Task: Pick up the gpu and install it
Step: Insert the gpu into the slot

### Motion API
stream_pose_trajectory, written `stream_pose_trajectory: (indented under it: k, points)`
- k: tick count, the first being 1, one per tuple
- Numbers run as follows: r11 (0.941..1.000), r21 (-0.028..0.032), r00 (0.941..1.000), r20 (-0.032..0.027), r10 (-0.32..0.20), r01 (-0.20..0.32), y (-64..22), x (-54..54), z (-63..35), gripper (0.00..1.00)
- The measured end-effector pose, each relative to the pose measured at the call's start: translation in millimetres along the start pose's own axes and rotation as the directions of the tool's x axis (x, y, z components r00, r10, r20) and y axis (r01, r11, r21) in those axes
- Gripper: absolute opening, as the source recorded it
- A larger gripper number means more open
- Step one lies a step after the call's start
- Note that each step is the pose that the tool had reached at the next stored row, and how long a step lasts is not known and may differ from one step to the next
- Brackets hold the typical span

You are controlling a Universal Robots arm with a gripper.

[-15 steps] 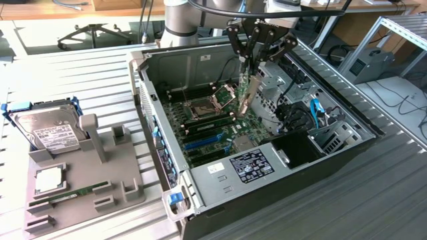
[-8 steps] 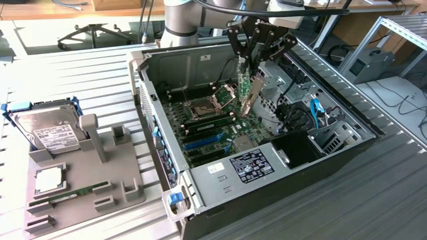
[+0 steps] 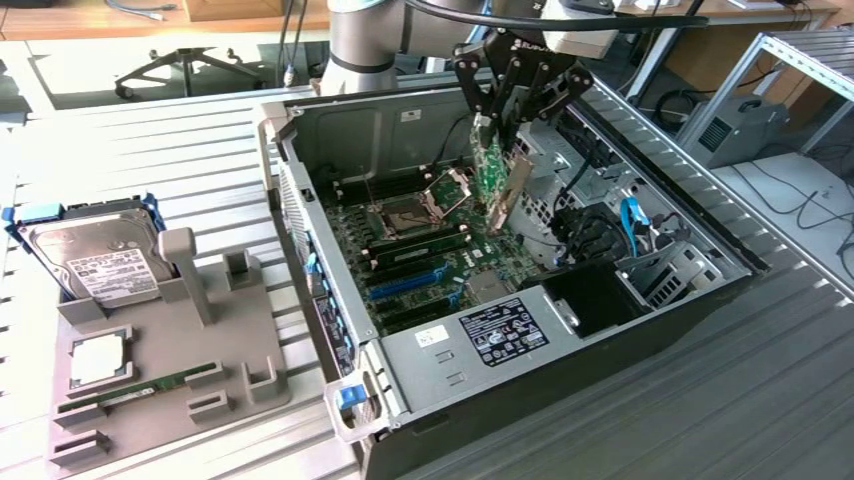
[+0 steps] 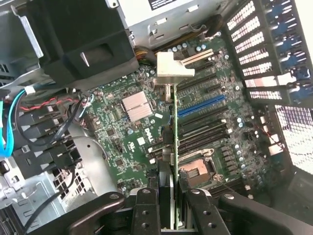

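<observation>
As I hung over the open computer case (image 3: 334,300), my gripper (image 3: 505,120) was part-way closed, clamped on the gpu (image 3: 498,180). In the wrist view my fingers (image 4: 143,213) pressed the card from both sides, with no gap to be seen between pad and board. I held the gpu by one end, so it hung lengthwise down into the case, slightly tilted, and its green circuit-board side faced the exterior view's left. Its silver end bracket (image 4: 172,68) ran down one side of the card, to low over the motherboard (image 3: 427,250). From the wrist camera the card appeared edge-on as a thin green line, running above the row of expansion slots beside the blue slot (image 4: 200,105), with the processor socket (image 4: 195,171) close by. Whether the bracket's lower end touched the board or hung just clear of it I could not tell. The fan side of the card was turned away and could not be made out. The upper end of the card was hidden between my fingers, and my arm was cut off at the top of the exterior view. Well apart from the case, on the exterior view's left, the hard drive (image 3: 100,255) stood in the grey fixture (image 3: 200,330), with a RAM stick (image 3: 134,385) lying lower on it.
</observation>
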State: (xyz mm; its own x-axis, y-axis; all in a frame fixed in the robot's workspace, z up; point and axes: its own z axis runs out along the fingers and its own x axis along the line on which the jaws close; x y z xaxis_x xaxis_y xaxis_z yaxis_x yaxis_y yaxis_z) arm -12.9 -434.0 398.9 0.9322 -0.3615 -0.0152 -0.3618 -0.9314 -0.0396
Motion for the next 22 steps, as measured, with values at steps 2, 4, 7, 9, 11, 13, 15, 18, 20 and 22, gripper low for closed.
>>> stream_pose_trajectory:
  k: [2, 4, 7, 9, 11, 13, 15, 18, 20, 22]
  points:
    - [0.9998, -0.0003, 0.9998, 0.0007, -0.019, 0.019, 0.0, 0.0, 0.1, 0.26]
    - [0.9994, -0.0005, 0.9994, 0.0014, -0.035, 0.035, 0.0, 0.0, 0.1, 0.26]
    - [0.998, -0.0009, 0.998, 0.0025, -0.063, 0.063, 0.0, 0.0, 0.2, 0.26]
    - [0.9968, -0.0011, 0.9968, 0.0032, -0.08, 0.08, 0.0, 0.0, 0.2, 0.26]
    - [0.9952, -0.0013, 0.9952, 0.0039, -0.097, 0.097, 0.0, 0.0, 0.3, 0.26]
    - [0.9933, -0.0015, 0.9933, 0.0047, -0.116, 0.116, 0.0, 0.0, 0.4, 0.26]
    - [0.9908, -0.0017, 0.9908, 0.0055, -0.135, 0.135, 0.0, 0.0, 0.4, 0.26]
    - [0.9853, -0.0021, 0.9853, 0.007, -0.171, 0.171, 0.0, 0.0, 0.6, 0.26]
    - [0.9815, -0.0022, 0.9815, 0.0079, -0.192, 0.192, 0.0, 0.0, 0.6, 0.26]
    - [0.9783, -0.0023, 0.9783, 0.0085, -0.207, 0.207, 0.0, 0.0, 0.6, 0.26]
